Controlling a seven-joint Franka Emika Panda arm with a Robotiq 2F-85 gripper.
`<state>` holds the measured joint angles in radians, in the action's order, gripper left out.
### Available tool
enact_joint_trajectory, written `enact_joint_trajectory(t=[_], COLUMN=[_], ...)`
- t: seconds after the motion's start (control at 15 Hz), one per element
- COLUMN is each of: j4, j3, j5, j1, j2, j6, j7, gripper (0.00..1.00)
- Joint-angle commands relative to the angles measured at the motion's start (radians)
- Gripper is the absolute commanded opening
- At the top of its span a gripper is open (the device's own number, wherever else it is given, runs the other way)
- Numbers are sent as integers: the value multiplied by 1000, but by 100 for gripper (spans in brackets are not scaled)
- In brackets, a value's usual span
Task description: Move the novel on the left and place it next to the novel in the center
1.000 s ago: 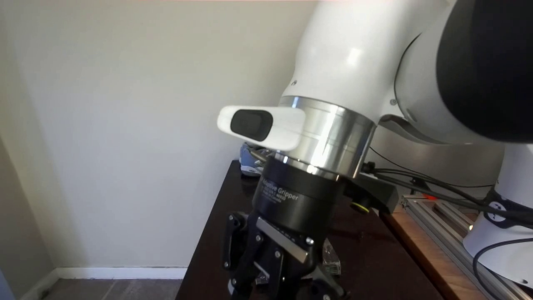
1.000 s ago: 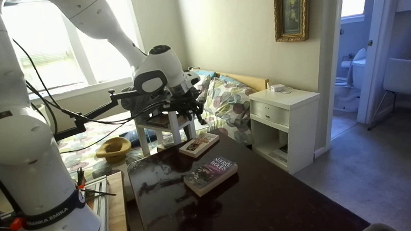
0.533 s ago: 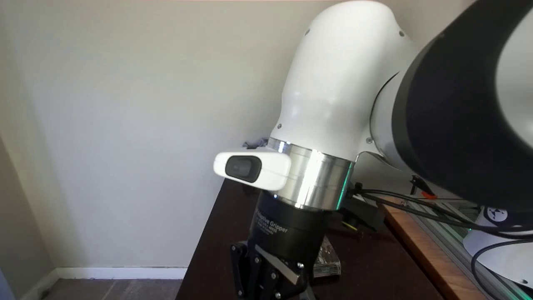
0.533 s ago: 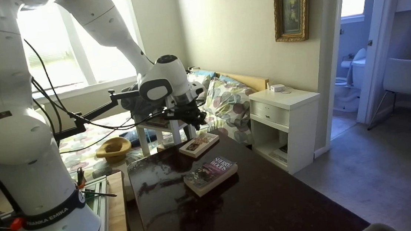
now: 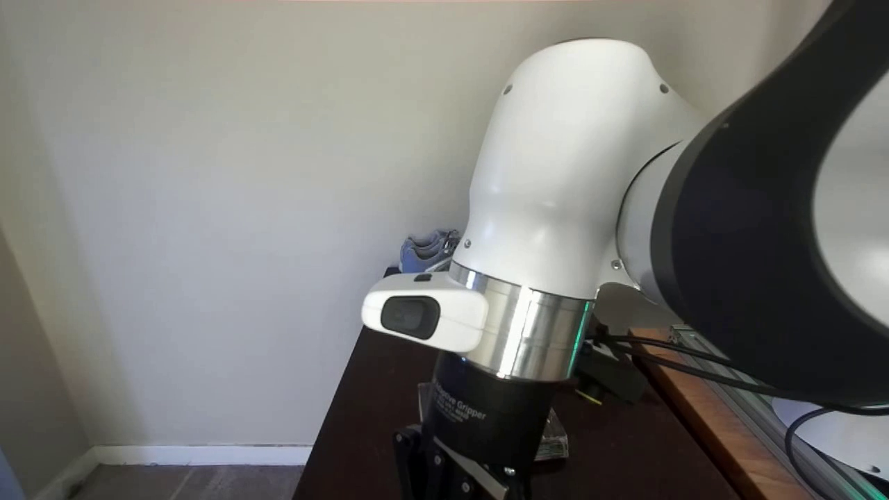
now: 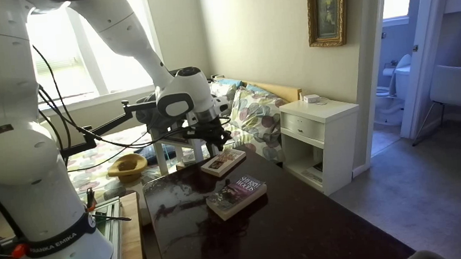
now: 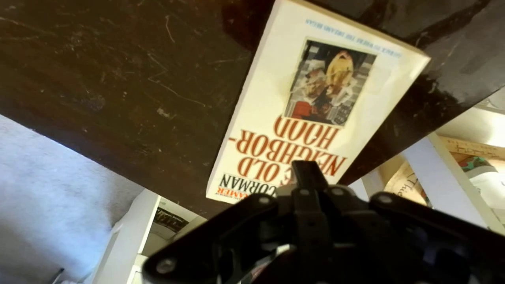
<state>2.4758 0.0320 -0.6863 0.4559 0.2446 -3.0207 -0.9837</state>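
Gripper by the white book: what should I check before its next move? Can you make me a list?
1. Gripper open for grabbing: not ok, it looks shut.
2. White book lying flat: ok, it is flat on the table.
3. Gripper lined up for a grab: cannot tell; in the wrist view it overlaps only one end of the book.
4. Gripper clear of the book: cannot tell, no view plainly shows a gap.
5. Purple book, the one to put it beside: ok, lying flat, apart from the white one.
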Motion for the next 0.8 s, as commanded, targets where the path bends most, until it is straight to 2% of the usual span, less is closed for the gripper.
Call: enact_joint_trajectory(t=[0.0, 0.13, 0.4, 0.73], j4=[-30, -32, -23, -31], j3=[58, 87, 86, 107], j5=[-63, -84, -66, -84], j1=[-36, -53, -72, -135], j2=[15, 13, 20, 50], j6=[9, 1, 16, 39], j7=[-50, -68, -48, -72], gripper=[0, 0, 0, 0])
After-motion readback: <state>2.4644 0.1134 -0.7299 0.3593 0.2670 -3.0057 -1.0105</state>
